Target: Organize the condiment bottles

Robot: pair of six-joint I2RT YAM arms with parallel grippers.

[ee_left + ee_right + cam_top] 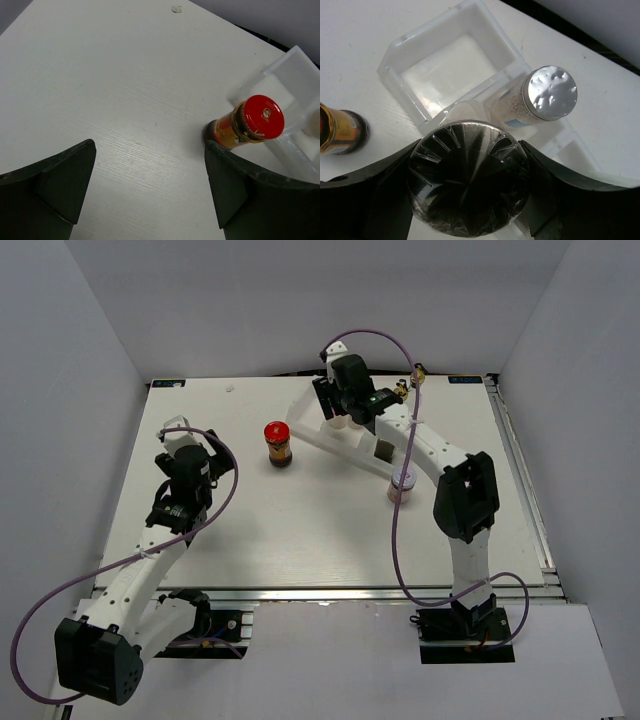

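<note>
The left gripper (150, 165) is held with its black fingers spread wide and nothing between them, above the white wood-grain table (100, 75); a small dark glass jar with a red lid (252, 122) is seen standing upright on the table just ahead of the right-hand finger, beside one end of a white translucent three-compartment tray (295, 70). The right gripper (469, 176) is pinched on a small shaker with a crinkled silver cap (467, 200), both fingers being pressed against its sides; whether its base rests on anything cannot be told. A second shaker with pale contents and a silver cap (551, 94) is seen upright just beside it, within the tray. In the top view a short jar with a lilac lid (403, 483) is set on the table just beside the tray's other end; the gold spouts of two clear glass bottles (417, 375) are partly shown behind the right arm, near the far edge.
</note>
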